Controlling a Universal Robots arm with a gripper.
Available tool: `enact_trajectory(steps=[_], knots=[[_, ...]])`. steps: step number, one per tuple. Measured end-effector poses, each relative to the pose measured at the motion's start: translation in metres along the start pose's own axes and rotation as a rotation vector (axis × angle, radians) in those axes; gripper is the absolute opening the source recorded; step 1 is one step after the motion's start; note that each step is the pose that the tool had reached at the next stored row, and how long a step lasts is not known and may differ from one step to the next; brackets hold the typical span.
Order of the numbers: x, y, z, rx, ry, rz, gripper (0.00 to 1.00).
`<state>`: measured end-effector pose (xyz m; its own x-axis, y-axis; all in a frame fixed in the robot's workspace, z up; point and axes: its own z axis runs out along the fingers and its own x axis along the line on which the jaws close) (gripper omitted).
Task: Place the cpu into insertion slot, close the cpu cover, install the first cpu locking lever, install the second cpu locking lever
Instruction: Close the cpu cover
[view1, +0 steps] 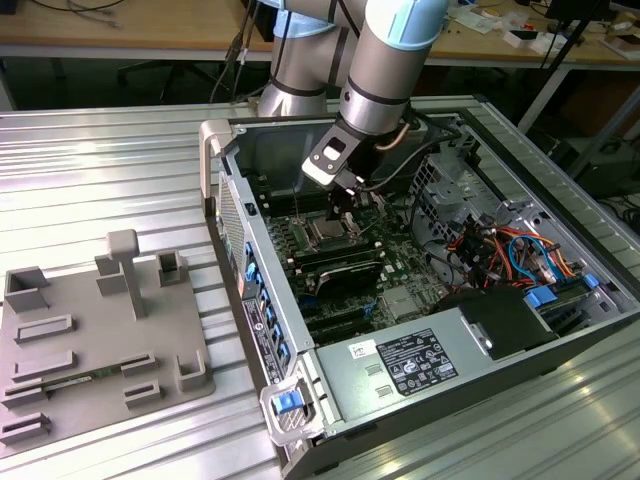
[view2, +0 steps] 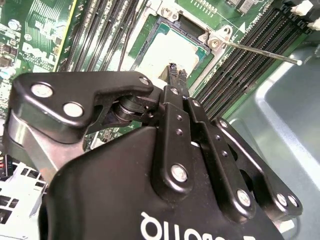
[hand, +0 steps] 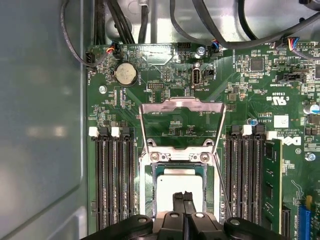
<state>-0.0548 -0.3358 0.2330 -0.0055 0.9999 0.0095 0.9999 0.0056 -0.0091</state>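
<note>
Here the cpu (hand: 167, 192) lies in the insertion slot (hand: 155, 172): light, stiff, fragile, graspable only by its edges. Just above it, the gripper (hand: 183, 199) keeps its jaws pressed together, seemingly empty.

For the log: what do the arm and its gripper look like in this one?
The arm is a silver-grey tube with light blue joint caps and a black ring near the wrist, where a small white-and-black box is mounted. The gripper is glossy black: linked bars pinned with silver screws, narrow fingers, and white lettering on the body.
</note>
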Motion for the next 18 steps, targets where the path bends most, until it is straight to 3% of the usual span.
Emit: enact_trajectory(steps=[1,2,3,4,5,6,9,14,18], knots=[[0.0,0.0,-0.0029,0.0,0.0,0.0,0.11],[0.0002,-0.0002,-0.0215,0.0,0.0,0.0,0.11],[0.0002,0.0018,-0.0219,0.0002,-0.0003,0.0,0.11],[0.0001,0.0151,-0.0215,0.0001,0.0,-0.004,0.11],[0.0002,0.0186,-0.0225,0.0001,-0.0001,-0.004,0.11],[0.0002,0.0185,-0.0345,0.0002,-0.0002,-0.004,0.11],[0.0003,0.0186,-0.0384,0.0,0.0,-0.004,0.11],[0.0005,0.0225,-0.0397,0.0001,-0.0016,-0.004,0.11],[0.0004,0.0334,-0.0398,0.0002,-0.0017,-0.004,0.11]])
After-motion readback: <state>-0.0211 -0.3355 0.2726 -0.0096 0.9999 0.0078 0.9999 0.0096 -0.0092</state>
